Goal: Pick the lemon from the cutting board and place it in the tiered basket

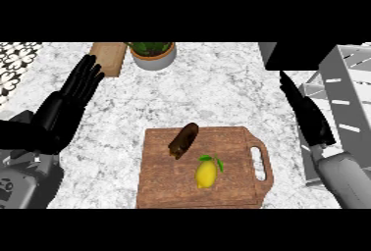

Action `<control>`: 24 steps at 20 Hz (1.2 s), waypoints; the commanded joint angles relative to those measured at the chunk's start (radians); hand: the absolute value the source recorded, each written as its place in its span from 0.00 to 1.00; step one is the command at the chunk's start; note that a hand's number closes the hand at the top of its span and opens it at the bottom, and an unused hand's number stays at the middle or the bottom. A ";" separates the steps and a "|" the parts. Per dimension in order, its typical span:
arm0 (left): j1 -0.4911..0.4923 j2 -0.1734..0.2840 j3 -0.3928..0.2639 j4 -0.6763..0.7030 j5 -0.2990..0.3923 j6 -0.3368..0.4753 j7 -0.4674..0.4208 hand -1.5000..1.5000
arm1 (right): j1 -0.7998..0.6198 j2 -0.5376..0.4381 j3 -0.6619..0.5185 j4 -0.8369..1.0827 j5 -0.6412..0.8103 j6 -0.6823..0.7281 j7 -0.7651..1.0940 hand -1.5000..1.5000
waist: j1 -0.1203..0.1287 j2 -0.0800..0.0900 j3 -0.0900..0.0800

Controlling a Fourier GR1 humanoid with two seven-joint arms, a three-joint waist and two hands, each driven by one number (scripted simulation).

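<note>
A yellow lemon (pixel 206 174) with a green leaf lies on the wooden cutting board (pixel 163 186), right of its middle. The white tiered basket (pixel 346 100) stands at the right edge of the counter. My right hand (pixel 308 115) is open with straight fingers, seen edge-on, between the board's handle and the basket, well above and right of the lemon. My left hand (pixel 69 105) is open at the left, fingers up, far from the board.
A dark brown elongated object (pixel 184 139) lies on the board's upper part, just up-left of the lemon. A potted plant (pixel 153 54) and a second wooden board (pixel 109 56) sit at the counter's back. A dark box (pixel 293 56) is at the back right.
</note>
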 commanded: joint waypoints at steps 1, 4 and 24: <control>0.047 -0.020 -0.024 0.007 -0.060 0.053 0.023 0.50 | 0.105 0.111 -0.040 -0.029 -0.040 -0.089 -0.100 1.00 | -0.009 0.026 -0.007; 0.154 0.047 0.040 0.103 -0.043 0.060 0.063 0.50 | 0.172 0.201 -0.152 -0.043 -0.047 -0.065 -0.105 1.00 | -0.025 0.030 0.017; 0.388 0.105 0.114 0.236 -0.040 0.064 0.060 0.50 | 0.365 0.334 -0.135 -0.130 0.516 -0.073 0.330 0.00 | -0.065 0.015 -0.016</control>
